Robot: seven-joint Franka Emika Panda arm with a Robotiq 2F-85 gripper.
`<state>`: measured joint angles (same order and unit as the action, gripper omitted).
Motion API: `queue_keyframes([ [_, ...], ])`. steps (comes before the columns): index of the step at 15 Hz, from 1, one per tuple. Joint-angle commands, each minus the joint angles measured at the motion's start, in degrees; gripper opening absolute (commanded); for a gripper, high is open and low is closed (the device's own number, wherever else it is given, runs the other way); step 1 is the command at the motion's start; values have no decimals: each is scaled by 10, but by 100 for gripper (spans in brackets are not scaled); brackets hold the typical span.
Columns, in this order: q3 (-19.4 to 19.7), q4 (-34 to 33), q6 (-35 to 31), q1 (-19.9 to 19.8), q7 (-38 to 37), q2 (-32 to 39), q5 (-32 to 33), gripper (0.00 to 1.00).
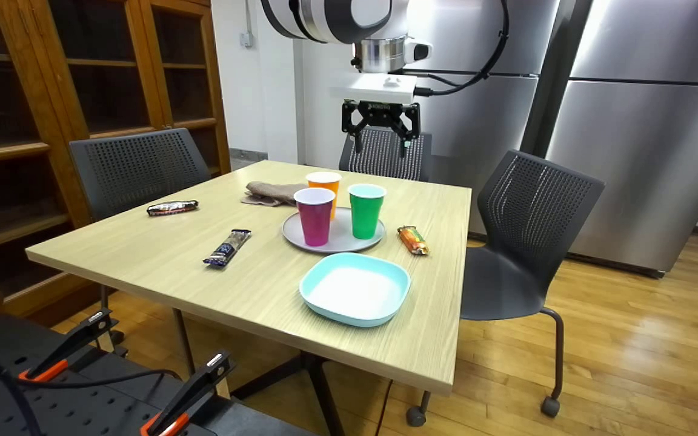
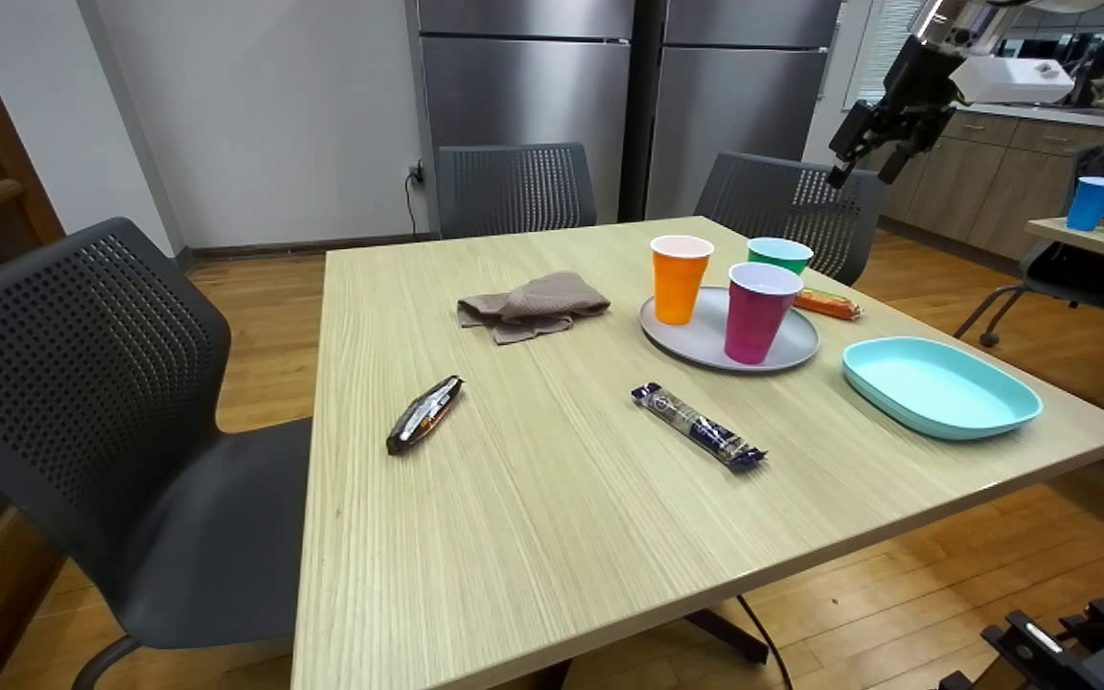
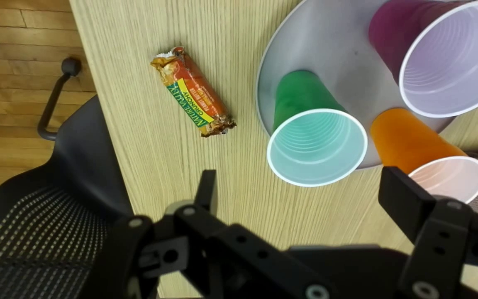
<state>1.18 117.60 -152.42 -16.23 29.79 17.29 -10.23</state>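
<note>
My gripper (image 1: 380,149), jaws spread wide apart, hangs higher than the table (image 1: 173,248). In the wrist view I see the green cup (image 3: 317,133), orange cup (image 3: 417,145) and purple cup (image 3: 438,54) standing on the gray plate (image 3: 326,41); the orange bar (image 3: 193,93) lies just beside it. In both exterior views, the dish (image 1: 355,287) sits near the plate.

Free room above green cup (image 1: 366,213)

Dark chairs (image 1: 540,209), steel refrigerators (image 1: 640,157), wooden cabinet (image 1: 70,109)
</note>
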Motion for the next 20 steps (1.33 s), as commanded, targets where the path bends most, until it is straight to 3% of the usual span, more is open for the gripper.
queue_keyframes([
  [1, -1, 0, 1, -1, -2, 0, 2, 100],
  [13, 15, -61, 21, -19, 34, 19, 17, 100],
  [20, 12, -107, 35, -38, 95, 57, 26, 100],
])
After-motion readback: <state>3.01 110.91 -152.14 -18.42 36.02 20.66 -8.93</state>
